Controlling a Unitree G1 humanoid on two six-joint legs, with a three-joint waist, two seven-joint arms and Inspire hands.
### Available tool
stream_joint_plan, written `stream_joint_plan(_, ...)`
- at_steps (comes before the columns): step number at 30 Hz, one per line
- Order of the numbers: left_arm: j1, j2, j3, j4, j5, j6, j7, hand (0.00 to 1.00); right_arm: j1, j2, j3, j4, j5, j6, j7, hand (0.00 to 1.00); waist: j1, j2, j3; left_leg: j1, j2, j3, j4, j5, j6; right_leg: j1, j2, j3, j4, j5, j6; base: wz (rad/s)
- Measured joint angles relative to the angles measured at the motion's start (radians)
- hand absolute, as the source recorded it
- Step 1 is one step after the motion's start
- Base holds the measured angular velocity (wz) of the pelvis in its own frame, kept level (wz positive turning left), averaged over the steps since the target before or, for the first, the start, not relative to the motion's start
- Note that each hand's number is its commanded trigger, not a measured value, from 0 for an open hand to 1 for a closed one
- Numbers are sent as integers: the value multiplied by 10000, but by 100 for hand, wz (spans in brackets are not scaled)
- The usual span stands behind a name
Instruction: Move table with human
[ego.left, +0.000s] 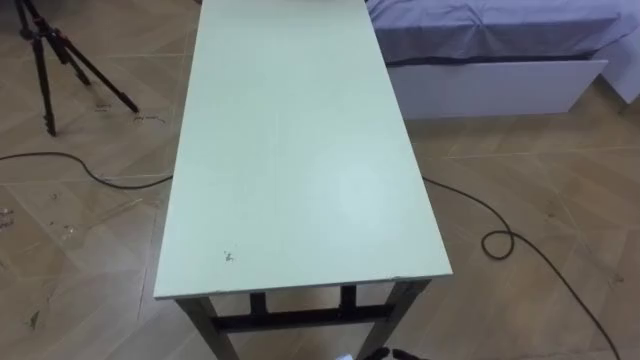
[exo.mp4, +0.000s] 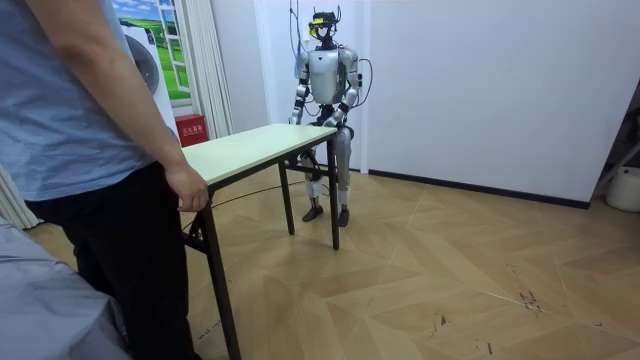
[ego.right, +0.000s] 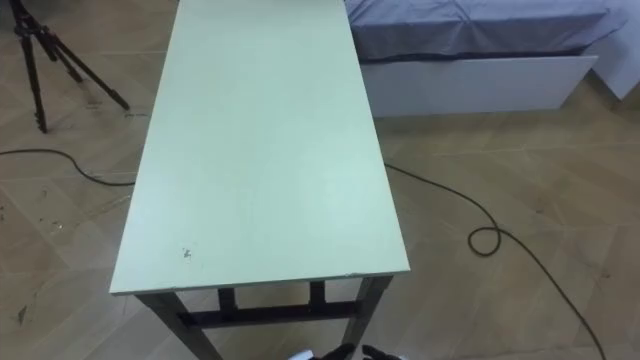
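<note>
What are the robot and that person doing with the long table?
They stand at opposite ends of the table. The person's hand is on the edge of the end nearest the room camera. The robot stands at the other end by the white wall, its left hand and right hand down at the tabletop's end.

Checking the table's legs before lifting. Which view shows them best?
The room view: the table stands side-on, legs visible full length. The eye views show its top and just the near leg tops.

tripod (ego.left: 42, 70) upper left | bed (ego.left: 480, 30) upper right | wooden floor (ego.left: 540, 170)
</note>
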Motion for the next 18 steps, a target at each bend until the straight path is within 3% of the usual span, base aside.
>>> stream_joint_plan(12, 35, 165, 4, -28, -250, -6, -316, 0, -3, -14, 48, 2, 207, 12, 361, 0, 6, 17, -26, -89, 41, 1, -2, -1, -1, -67, 2, 17, 11, 1, -1, 0)
stream_joint_plan(16, -13, 555, 84, 23, -1038, 20, -1543, 0, -8, -169, 89, 9, 294, 152, 825, 0, 41, 87, -65, -88, 12, 2, -6, -2, -3, -77, 12, 50, 2, 1, -1, -1)
stream_joint_plan(18, 17, 922, 66, 58, -1552, 118, -2403, 0, -12, -246, 90, 29, 276, 267, 1037, 0, 133, 88, -63, -70, 8, -1, -2, -5, -8, -58, 35, 110, 1, 1, -1, 0)
